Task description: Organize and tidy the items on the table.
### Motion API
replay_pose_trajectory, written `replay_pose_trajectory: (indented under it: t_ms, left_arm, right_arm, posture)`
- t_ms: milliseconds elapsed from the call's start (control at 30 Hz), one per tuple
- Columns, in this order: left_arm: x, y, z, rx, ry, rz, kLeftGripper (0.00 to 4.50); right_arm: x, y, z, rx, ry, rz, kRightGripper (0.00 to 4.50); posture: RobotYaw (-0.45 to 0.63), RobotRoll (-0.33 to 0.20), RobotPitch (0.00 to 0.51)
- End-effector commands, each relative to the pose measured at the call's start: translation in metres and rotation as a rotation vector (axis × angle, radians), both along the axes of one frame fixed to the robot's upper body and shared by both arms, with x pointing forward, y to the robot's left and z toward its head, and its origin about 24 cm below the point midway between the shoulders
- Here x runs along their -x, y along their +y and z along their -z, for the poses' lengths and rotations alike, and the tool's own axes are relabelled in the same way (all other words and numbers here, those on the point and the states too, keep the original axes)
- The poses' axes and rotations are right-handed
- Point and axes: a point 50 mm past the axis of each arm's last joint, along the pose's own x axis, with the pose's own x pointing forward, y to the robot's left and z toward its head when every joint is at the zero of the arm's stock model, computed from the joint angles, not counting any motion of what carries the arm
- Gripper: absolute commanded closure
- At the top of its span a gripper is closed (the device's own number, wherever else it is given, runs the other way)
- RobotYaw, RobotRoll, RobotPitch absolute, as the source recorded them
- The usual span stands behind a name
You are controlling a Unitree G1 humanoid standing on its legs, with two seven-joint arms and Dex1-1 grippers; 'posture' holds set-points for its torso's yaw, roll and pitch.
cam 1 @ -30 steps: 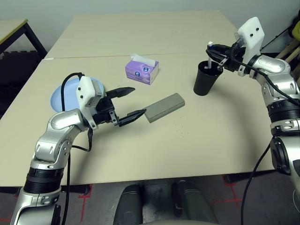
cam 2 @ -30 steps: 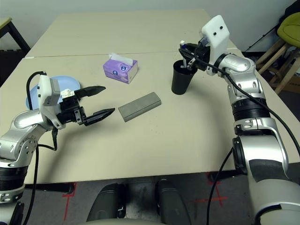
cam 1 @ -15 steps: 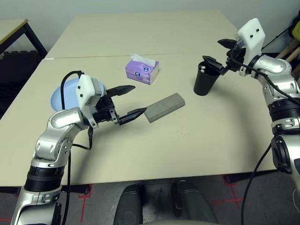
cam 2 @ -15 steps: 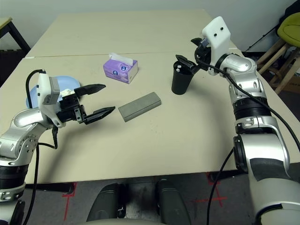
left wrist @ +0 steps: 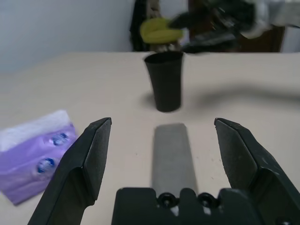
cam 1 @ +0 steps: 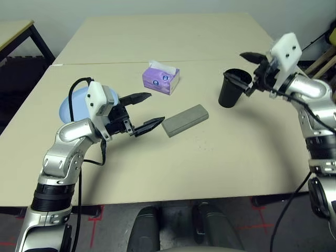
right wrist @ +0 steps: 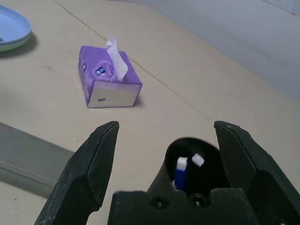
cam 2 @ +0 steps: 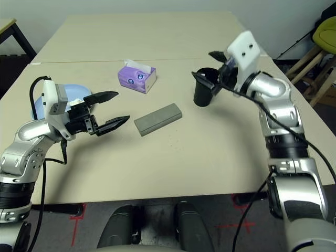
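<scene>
My left gripper (cam 1: 142, 112) stands with its jaws spread wide and empty, just left of the grey glasses case (cam 1: 185, 119), which lies flat near the middle of the table (cam 1: 210, 173); the blue plate (cam 1: 73, 102) sits behind my left wrist at the left side. My right gripper (cam 1: 245, 72) is likewise spread wide and empty, just right of the upright black cup (cam 1: 230, 88), which holds two white pens (right wrist: 186, 165). The purple tissue box (cam 1: 160, 79) stands farther back, between the plate and the cup.
</scene>
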Motion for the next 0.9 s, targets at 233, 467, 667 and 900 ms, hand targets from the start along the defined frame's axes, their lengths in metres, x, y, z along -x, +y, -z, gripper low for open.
replay_pose_trajectory:
  t_ms: [233, 467, 667, 900]
  left_arm:
    - [-0.032, 0.02, -0.013, 0.175, -0.18, -0.534, 0.0]
    - [-0.026, 0.043, -0.009, 0.191, -0.235, -0.735, 0.0]
    - [-0.012, 0.055, 0.003, 0.23, -0.225, -0.78, 0.0]
    - [-0.002, 0.077, 0.035, 0.195, -0.143, -0.874, 0.0]
  right_arm:
    - [-0.004, -0.007, 0.007, -0.057, -0.036, 0.156, 0.03]
    - [-0.023, -0.04, 0.002, -0.104, -0.083, 0.409, 0.03]
    - [-0.027, -0.068, 0.018, -0.156, -0.061, 0.563, 0.03]
    - [-0.022, -0.089, 0.041, -0.256, -0.045, 0.667, 0.03]
  posture:
    - [0.03, 0.0, 0.045]
    - [0.05, 0.0, 0.021]
    - [0.06, 0.0, 0.018]
    - [0.05, 0.0, 0.017]
